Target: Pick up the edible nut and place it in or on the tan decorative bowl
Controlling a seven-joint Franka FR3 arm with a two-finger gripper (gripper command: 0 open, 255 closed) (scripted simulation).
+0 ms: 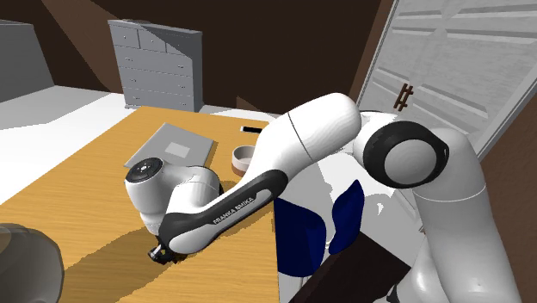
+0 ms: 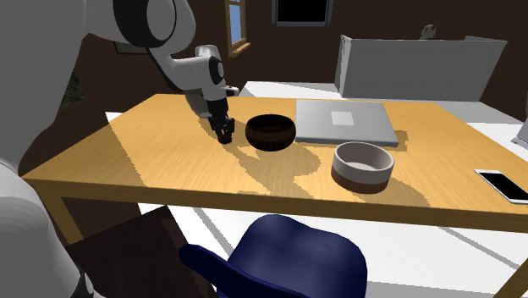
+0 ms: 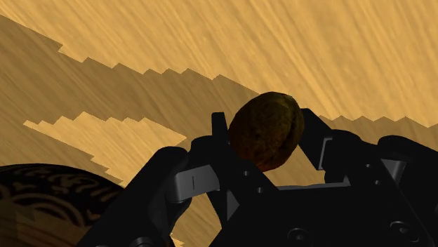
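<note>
Looking at the wrist view, the gripper (image 2: 225, 133) has its fingers closed on the nut (image 3: 267, 130), a brown egg-shaped thing pinched between the two black tips, squeezed across its narrower width as far as I can tell. So the grab looks done imo. The nut sits low over the wooden table (image 2: 161, 165), though I can't tell if it's clear of the wood. What matters now is which way the bowl lies from the fingers. In the second exterior view there's a dark patterned bowl (image 2: 271, 142) just beside the gripper at 3 o'clock. A pale bowl (image 2: 362, 175) with a brown base sits well apart, out around 4 o'clock, past the dark one. The pale one reads as the tan one to me, so I'd guess the carry needs a lift first, then a pass over or around the dark bowl. A grey laptop (image 2: 343, 123) lies at about 12 o'clock from the pale bowl, off the likely path. Only risk I see is clipping that dark bowl on a low sweep.
</note>
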